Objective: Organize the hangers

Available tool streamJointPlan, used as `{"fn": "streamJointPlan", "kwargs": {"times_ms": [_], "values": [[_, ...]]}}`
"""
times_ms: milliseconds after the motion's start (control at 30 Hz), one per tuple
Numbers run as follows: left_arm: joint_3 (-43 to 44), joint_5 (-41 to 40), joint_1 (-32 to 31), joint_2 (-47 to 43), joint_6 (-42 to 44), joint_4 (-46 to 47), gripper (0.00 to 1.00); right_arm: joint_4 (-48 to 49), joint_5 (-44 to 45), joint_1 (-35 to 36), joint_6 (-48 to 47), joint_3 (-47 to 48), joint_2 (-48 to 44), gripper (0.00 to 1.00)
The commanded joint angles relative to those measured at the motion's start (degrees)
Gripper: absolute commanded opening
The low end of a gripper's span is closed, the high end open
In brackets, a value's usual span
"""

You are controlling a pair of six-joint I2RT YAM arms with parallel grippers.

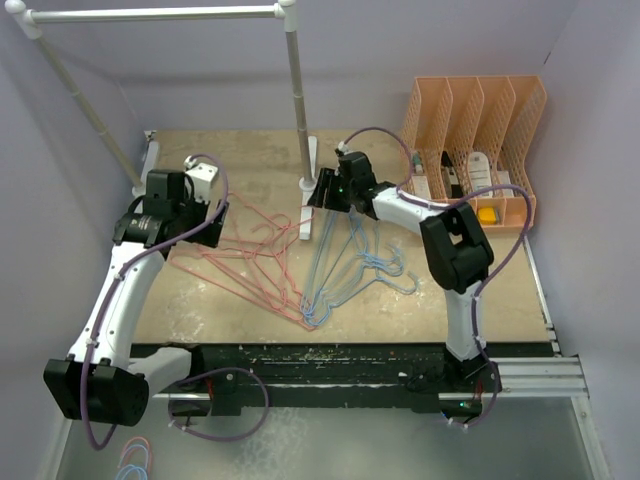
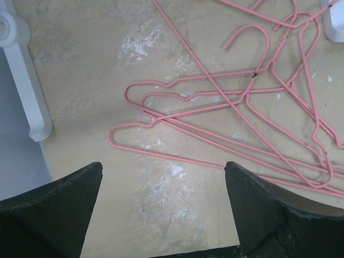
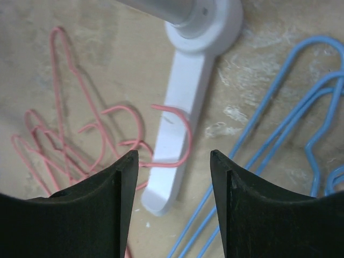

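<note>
one pink hanger hook (image 3: 190,137) is framed between the half-parted, empty fingers (image 3: 107,204) of the right gripper (image 3: 173,156), lying crosswise on the rack foot (image 3: 180,91) just ahead; the left gripper (image 2: 163,166) is spread wide.

Pale lavender walls (image 1: 420,40) behind the white pole rack (image 1: 296,90), scuffed beige tabletop (image 1: 200,310) beneath it, orange slotted file holder (image 1: 475,110) to the rack's right, grey floor (image 1: 350,450) well in front, soft even light.

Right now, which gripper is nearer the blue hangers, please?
Right: the right gripper hangs beside the blue hangers; the left gripper is beyond the pink hangers.
</note>
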Motion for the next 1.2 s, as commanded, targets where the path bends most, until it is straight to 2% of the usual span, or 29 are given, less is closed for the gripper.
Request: {"fn": "streamJointPlan", "kwargs": {"times_ms": [0, 233, 567, 867, 1067, 1167], "values": [[0.9, -2.4, -0.2, -0.7, -2.3, 3.2, 0.99, -1.2, 2.8, 0.5, 1.0, 3.3, 2.4, 0.57], [-0.9, -1.5, -0.3, -1.4, -1.9, 4.0, 0.99, 1.8, 0.8, 0.5, 1.8, 4.0, 6.0, 0.5], [-2.6, -0.9, -0.2, -2.5, -1.3, 4.4, 0.99, 5.1, -3.1, 0.6, 4.1, 4.5, 7.3, 0.27], [-2.4, 1.6, -0.3, -1.4, -0.9, 4.1, 0.99, 5.8, -5.1, 0.6, 4.3, 5.6, 8.2, 0.25], [-2.4, 2.8, -0.3, -1.2, -0.2, 3.7, 0.99, 6.6, -6.8, 0.6, 5.2, 5.2, 7.7, 0.02], [-2.9, 3.2, -0.6, -1.4, 0.7, 4.3, 0.99, 8.2, -8.1, 0.7, 7.1, 3.7, 5.7, 0.0]]}}
